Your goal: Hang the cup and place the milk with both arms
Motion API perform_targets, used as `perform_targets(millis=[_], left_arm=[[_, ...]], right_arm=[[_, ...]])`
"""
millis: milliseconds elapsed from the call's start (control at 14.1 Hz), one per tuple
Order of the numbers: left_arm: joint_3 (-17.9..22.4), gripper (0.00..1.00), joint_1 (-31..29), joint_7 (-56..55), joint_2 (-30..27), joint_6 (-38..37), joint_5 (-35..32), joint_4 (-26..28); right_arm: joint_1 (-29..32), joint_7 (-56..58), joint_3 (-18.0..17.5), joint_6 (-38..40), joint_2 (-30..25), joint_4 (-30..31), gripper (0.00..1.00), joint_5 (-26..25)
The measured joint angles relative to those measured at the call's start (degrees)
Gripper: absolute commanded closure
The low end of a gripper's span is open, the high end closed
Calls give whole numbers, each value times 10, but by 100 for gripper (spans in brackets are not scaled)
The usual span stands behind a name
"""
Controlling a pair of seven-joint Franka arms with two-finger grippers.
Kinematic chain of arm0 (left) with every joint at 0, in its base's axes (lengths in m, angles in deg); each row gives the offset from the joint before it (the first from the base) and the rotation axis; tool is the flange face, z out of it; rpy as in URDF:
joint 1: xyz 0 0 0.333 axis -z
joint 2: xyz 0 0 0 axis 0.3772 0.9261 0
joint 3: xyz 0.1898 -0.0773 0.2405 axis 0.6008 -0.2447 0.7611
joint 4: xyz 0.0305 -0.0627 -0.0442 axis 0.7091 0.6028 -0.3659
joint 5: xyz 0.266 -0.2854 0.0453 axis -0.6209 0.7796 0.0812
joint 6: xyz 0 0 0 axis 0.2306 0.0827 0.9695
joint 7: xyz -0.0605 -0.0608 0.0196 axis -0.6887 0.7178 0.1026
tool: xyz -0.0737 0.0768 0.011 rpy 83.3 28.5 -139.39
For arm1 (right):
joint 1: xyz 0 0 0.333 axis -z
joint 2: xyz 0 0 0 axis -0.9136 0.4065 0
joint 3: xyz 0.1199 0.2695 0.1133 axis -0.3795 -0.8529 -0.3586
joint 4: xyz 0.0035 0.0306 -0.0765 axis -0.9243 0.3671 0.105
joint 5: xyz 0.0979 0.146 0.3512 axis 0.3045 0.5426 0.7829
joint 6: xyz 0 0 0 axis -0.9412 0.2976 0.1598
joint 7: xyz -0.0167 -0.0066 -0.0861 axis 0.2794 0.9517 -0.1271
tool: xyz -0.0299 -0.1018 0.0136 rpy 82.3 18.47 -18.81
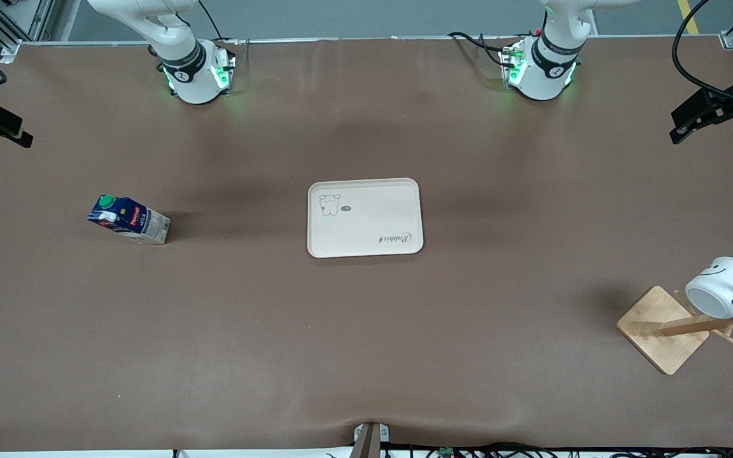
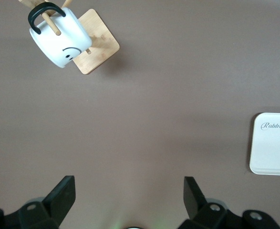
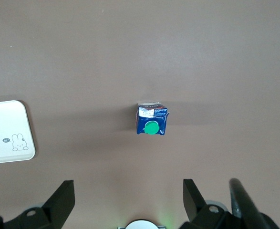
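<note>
On the table [image 1: 366, 356], largest item first: brown top, both arm bases along the robots' edge, bare middle apart from the tray.

Tray [image 1: 364, 217]: cream, rounded corners, flat at table centre, nothing on it. Judged to be the drop spot for the milk, since both arms can reach it.

Rack [image 1: 662, 329]: wooden, square base near the corner at the left arm's end, by the camera-side edge. Pegs slant up from a stem.

Cup [image 1: 719, 287]: white, smiley on its side, hung on a peg by its black handle, tilted mouth-down. Peg passes through the handle loop in the left wrist view. Hanging step looks done.

Milk [image 1: 128, 219]: dark blue carton, green cap, upright near the right arm's end, well apart from the tray, roughly level with it from the camera. Not yet placed.

Left gripper [image 2: 129, 198]: high over the table between rack and tray; fingers [image 2: 61, 195] spread wide, holding nothing. It hangs clear of the cup, so I take this arm to be waiting.

Right gripper [image 3: 128, 199]: up over the table, carton in its view, green cap facing the lens; fingers [image 3: 62, 196] wide apart, empty. Well placed for a top-down descent on the carton, the likely next move.
</note>
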Motion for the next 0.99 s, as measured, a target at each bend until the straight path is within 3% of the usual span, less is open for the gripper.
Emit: perform_targets(millis=[995], left_arm=[[1, 0, 0, 0, 0, 0, 0, -6]], right_arm=[[0, 0, 2, 2, 5, -1, 0, -12]])
